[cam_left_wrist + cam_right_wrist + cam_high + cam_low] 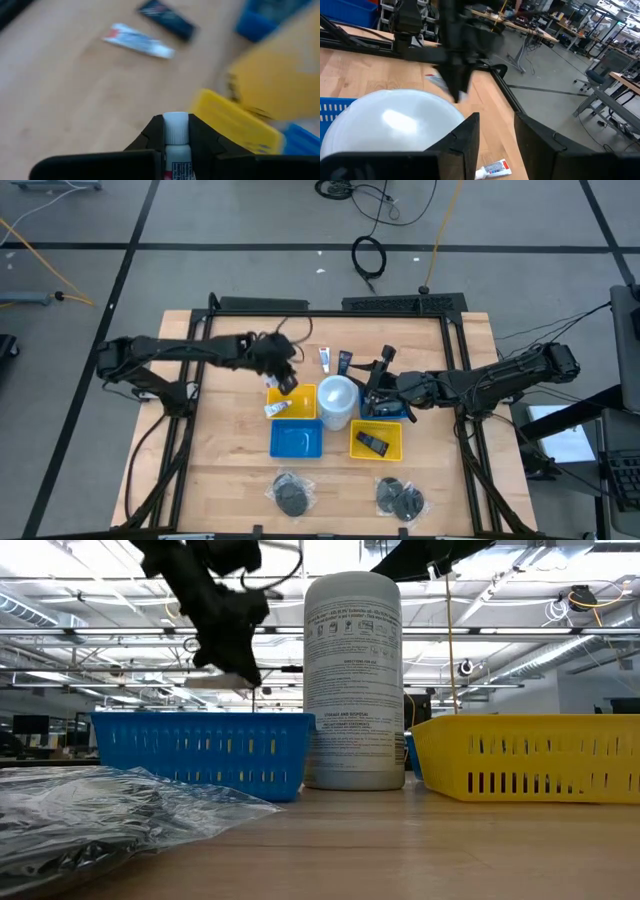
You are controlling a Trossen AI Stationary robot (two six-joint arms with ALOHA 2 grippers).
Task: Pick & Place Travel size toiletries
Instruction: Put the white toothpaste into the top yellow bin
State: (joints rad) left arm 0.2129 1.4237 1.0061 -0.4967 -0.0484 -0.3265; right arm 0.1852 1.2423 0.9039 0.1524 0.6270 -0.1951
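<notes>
One small white squeeze tube [176,145] sits clamped in the left hand [284,379] above the yellow basket [306,394], poised for dropping in; the right hand [378,388] waits open beside the white tub [337,401].

From where I stand, the tube [176,150] runs off the edge between the left gripper's [176,131] fingers; beyond it, the yellow basket [235,122] blurs, its contents unreadable.

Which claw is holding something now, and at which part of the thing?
The left claw grips a small white tube by its cap. The right claw is open and holds nothing.
</notes>
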